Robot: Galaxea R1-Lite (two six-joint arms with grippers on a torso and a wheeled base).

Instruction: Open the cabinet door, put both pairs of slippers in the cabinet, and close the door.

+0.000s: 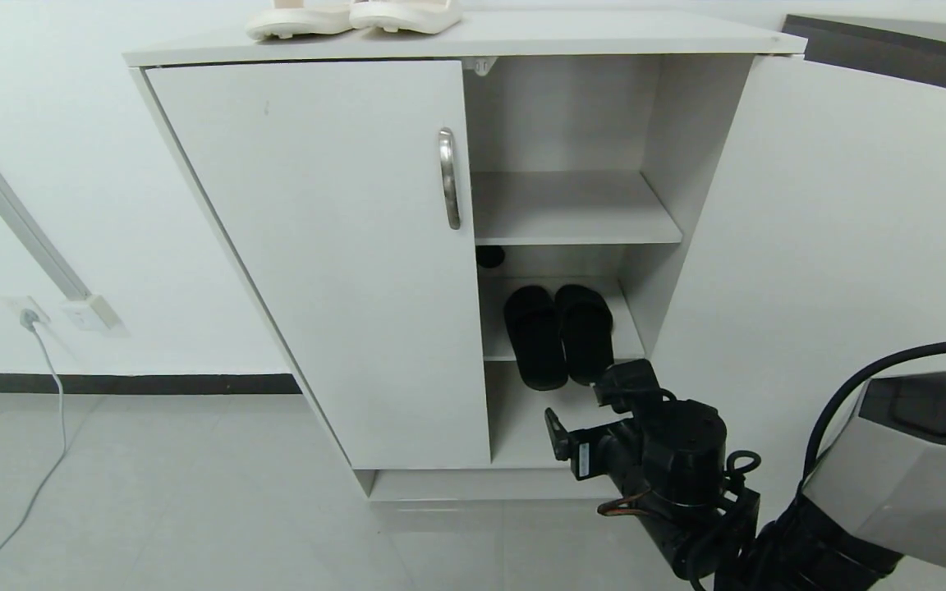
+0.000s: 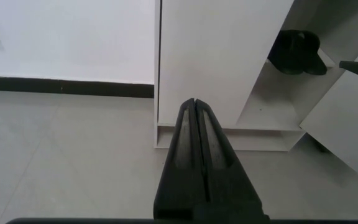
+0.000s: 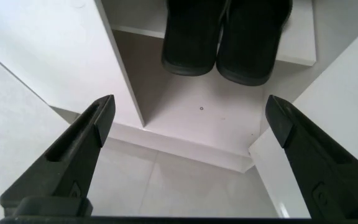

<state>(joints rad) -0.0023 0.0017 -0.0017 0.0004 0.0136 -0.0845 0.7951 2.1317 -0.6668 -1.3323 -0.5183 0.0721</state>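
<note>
Right claw (image 3: 190, 106) open before cabinet (image 1: 317, 246); left claw (image 2: 195, 106) closed over grey tiled floor (image 2: 61, 155); black slippers (image 1: 559, 332) shelved.

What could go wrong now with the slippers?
The black slippers stick out past the edge of their shelf, so the open door might bump them when it swings shut. The white slippers are high up on the cabinet top, and a clumsy grab could knock them off. The open right tool is low and near that door, so it could hit the door on the way up.
</note>
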